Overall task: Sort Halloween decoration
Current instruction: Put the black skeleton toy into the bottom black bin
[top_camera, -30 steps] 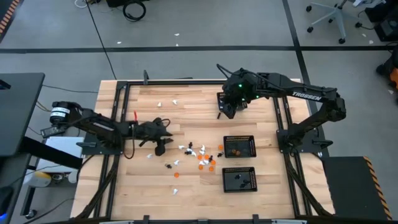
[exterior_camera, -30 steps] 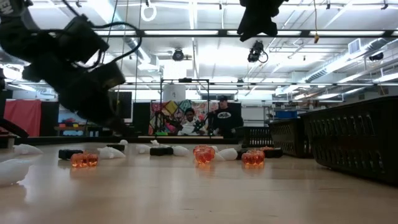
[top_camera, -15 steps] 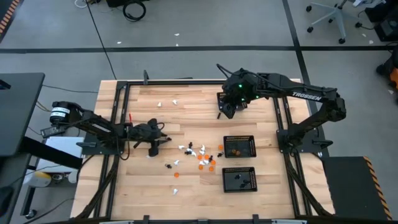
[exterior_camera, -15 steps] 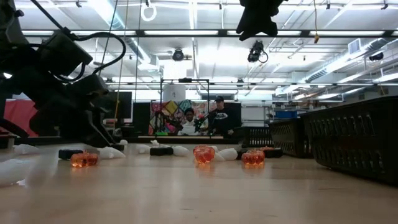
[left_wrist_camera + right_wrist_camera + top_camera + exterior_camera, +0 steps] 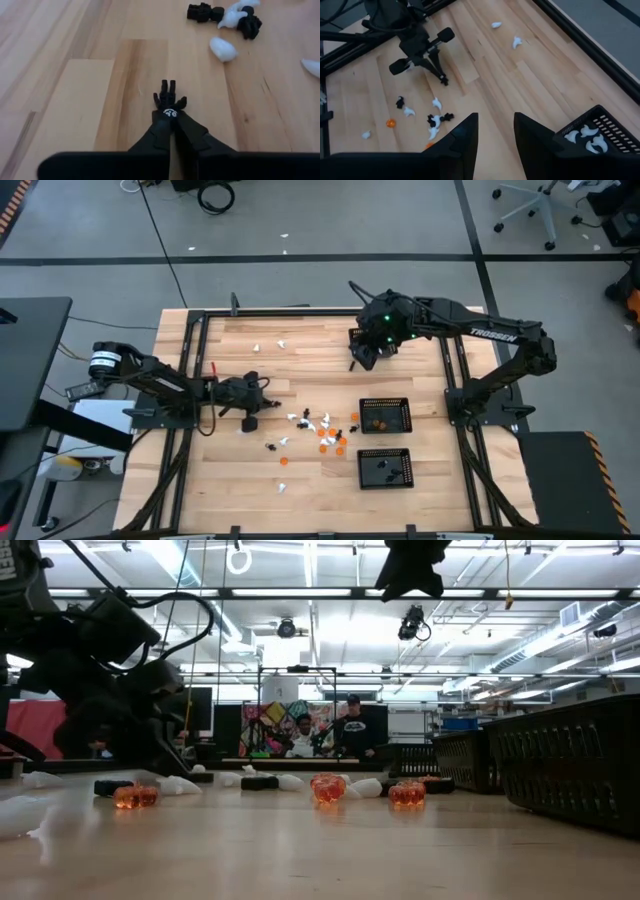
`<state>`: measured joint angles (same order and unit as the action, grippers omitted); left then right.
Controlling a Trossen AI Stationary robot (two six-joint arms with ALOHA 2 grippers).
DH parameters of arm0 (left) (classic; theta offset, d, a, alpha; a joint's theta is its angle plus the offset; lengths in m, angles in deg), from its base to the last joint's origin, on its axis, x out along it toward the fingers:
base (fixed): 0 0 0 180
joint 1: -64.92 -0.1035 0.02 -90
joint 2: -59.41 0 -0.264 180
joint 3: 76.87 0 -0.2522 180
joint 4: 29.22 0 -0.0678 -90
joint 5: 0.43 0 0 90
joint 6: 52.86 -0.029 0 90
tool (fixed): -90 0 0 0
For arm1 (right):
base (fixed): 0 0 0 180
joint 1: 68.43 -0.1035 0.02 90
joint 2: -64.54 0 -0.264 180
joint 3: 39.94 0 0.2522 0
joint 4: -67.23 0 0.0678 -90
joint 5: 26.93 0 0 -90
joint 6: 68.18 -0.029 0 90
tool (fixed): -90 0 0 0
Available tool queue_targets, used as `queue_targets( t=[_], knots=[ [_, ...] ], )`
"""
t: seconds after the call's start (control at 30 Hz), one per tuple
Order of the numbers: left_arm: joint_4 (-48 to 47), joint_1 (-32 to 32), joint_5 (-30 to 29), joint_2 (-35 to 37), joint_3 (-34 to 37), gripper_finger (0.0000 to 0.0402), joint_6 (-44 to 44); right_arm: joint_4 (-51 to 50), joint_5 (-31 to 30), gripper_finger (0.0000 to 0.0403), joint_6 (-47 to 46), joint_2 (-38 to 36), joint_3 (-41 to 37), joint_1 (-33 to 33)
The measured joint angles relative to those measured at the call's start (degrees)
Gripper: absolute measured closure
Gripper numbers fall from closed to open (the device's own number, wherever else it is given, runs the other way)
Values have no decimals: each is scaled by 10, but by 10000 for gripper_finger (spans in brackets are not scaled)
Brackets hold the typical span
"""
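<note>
L gripper [image 5: 171, 107] is down at the table, left-centre of the high view, jaws pinched right together on a small black figure [image 5: 167, 97] that sticks out past the tips. Grip looks thin: only the near end of the piece seems caught.

Rest of the figures lie scattered mid-table, centre of the high view, w/ a loose pile [image 5: 322, 428] of white, orange and black just left of the trays. In the L wrist view, more black ones [image 5: 202, 11] and a white one [image 5: 222, 48] sit at upper right, well apart from the held piece.

Trays: orange tray [image 5: 385, 416] at centre-right of the high view, black tray [image 5: 386, 468] below it, already some black bits inside. A third tray [image 5: 592, 135] w/ white pieces shows at lower right of the R wrist view.

R gripper [image 5: 495, 131] hangs high near top-centre of the high view, jaws part open, nothing in them. Waiting.

To do it well, IMO:
- Lift straight up, slow, before any sideways move; a drag on the wood could twist the piece out.
- Check it comes up w/ the tips.
- Carry over the pile w/ clearance, not through it.
- Go to the black tray, get low inside the rim, then open, since tiny pieces bounce.
</note>
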<state>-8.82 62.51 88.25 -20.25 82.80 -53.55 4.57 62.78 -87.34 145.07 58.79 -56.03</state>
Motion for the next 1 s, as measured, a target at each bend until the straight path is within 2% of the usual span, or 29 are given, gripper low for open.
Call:
queue_targets(
  t=[0.4,0.63,0.77,1.0],
  knots=[
    [24,2,-1,-3,-3,401,23,-10,1,273,-3,0,0,-15],
    [39,2,0,-3,-3,392,69,-10,-1,273,-3,0,0,-15],
    [60,2,21,8,-3,399,76,-10,-1,273,-2,0,0,-15],
    [91,2,22,39,-3,400,81,-10,-1,273,4,0,0,-15]
  ],
)
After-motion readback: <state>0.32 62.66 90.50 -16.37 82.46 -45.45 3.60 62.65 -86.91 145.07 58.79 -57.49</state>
